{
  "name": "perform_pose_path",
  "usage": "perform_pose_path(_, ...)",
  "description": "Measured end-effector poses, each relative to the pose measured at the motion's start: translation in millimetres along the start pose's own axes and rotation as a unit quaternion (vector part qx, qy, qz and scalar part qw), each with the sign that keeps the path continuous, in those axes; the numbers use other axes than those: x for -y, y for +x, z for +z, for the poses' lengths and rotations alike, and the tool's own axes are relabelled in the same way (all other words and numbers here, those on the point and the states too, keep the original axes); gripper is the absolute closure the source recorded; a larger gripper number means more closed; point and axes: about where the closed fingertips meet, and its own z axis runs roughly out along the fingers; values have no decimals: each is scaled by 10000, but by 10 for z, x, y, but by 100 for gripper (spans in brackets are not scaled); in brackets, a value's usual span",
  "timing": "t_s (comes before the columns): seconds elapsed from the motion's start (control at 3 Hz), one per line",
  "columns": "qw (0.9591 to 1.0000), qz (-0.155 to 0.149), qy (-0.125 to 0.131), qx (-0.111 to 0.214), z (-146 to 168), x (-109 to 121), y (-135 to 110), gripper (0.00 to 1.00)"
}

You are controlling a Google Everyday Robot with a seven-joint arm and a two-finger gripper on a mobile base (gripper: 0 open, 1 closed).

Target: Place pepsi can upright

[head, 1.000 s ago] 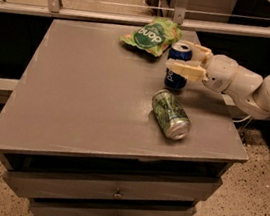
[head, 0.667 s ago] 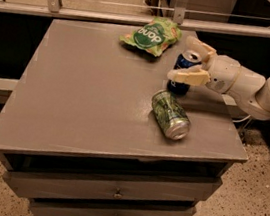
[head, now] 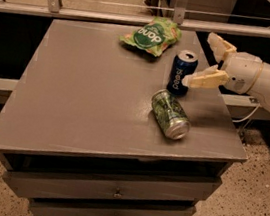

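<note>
The pepsi can (head: 182,72) is dark blue with white lettering and a silver top. It stands upright on the grey table (head: 86,92), right of centre towards the back. My gripper (head: 207,60) is just right of the can, open, its fingers spread apart. The near finger (head: 202,79) points at the can's side and the far finger (head: 219,45) sits behind it. Neither finger grips the can.
A green patterned can (head: 170,114) lies on its side just in front of the pepsi can. A green chip bag (head: 151,34) lies at the back of the table. A metal rail (head: 113,16) runs behind the table. The table's right edge (head: 233,129) is close to the cans.
The gripper was open around the pepsi can; it has opened wider and drawn back to the right. The can now stands free and upright on the table.
</note>
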Motion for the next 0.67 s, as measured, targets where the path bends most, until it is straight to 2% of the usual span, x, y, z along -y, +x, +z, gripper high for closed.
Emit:
perform_pose_path(0.33, 9971, -205, 246, -685, -268, -126, -644, 0)
perform_pose_path(0.67, 9972, -199, 239, -675, -264, -122, -623, 0)
